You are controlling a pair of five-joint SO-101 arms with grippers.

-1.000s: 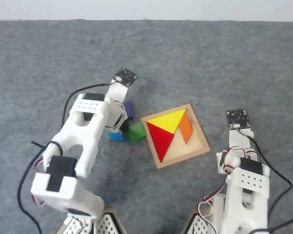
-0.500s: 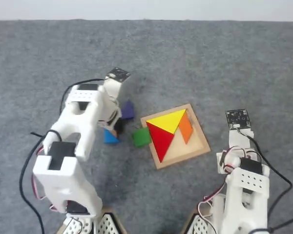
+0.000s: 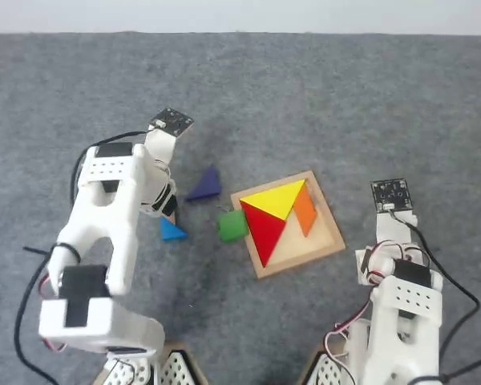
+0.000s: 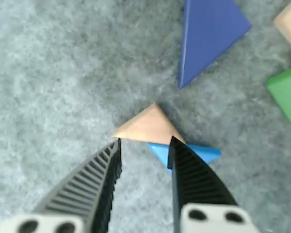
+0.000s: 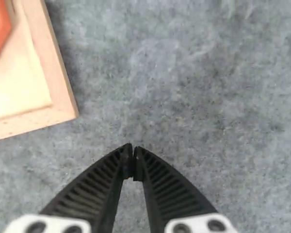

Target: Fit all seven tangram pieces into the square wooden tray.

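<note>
The square wooden tray (image 3: 303, 247) lies right of centre and holds a yellow triangle (image 3: 274, 198), a red triangle (image 3: 263, 227) and an orange piece (image 3: 304, 212). A green square (image 3: 232, 225) touches the tray's left edge. Left of it lie a dark blue triangle (image 3: 204, 186) and a small light blue triangle (image 3: 172, 230). My left gripper (image 4: 144, 141) is open just above the carpet. A tan triangle (image 4: 148, 124) sits at its fingertips, touching the light blue triangle (image 4: 194, 153). My right gripper (image 5: 132, 148) is shut and empty over carpet near the tray's corner (image 5: 53, 92).
Grey carpet covers the whole table. The left wrist view also has the dark blue triangle (image 4: 206, 34), the green square (image 4: 287, 92) and a tray corner (image 4: 290, 24) beyond the fingers. Open carpet stretches behind and to the right of the tray.
My left arm has swung left, away from the tray, uncovering the blue pieces. The green square has shifted slightly towards the tray. The right arm has stayed still.
</note>
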